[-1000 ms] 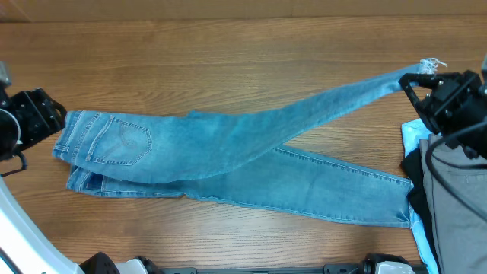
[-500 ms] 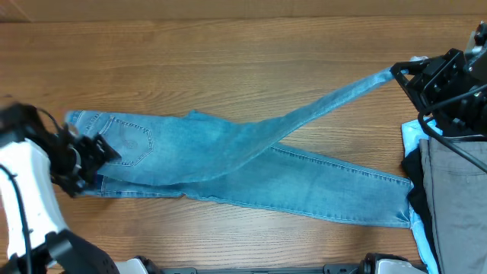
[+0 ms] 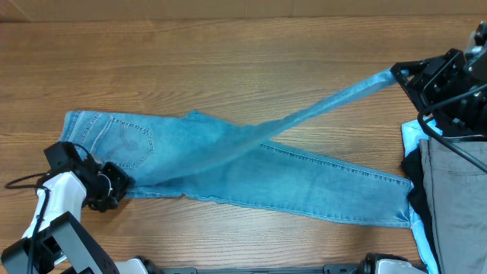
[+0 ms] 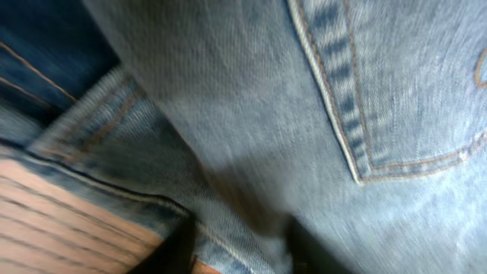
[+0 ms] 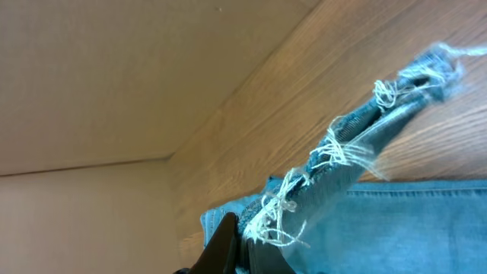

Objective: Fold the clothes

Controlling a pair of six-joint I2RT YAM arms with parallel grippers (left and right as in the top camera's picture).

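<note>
Operator: Where are the jeans (image 3: 228,152)?

Technician: Across the middle of the wooden table (image 3: 228,53), waist to the left, back pocket (image 3: 128,141) facing up. 1 leg lies flat and runs to the lower right, ending beside the grey trousers (image 3: 456,198) and the pale-blue cloth (image 3: 411,137). The other leg crosses over it and is drawn taut toward the upper right, raised off the table.

Operator: State of the right gripper (image 3: 397,74)?

Technician: Closed tight on the end of the raised leg. The right wrist view shows the frayed hem (image 5: 335,152), white threads loose, running out from between its jaws.

Operator: And the left gripper (image 3: 114,186)?

Technician: At the lower edge of the waist, near the left end of the jeans. In the left wrist view its 2 fingers (image 4: 176,247) stand either side of a fold of denim just below the pocket seam. Whether they pinch the fold or only straddle it cannot be told; that view is blurred
</note>
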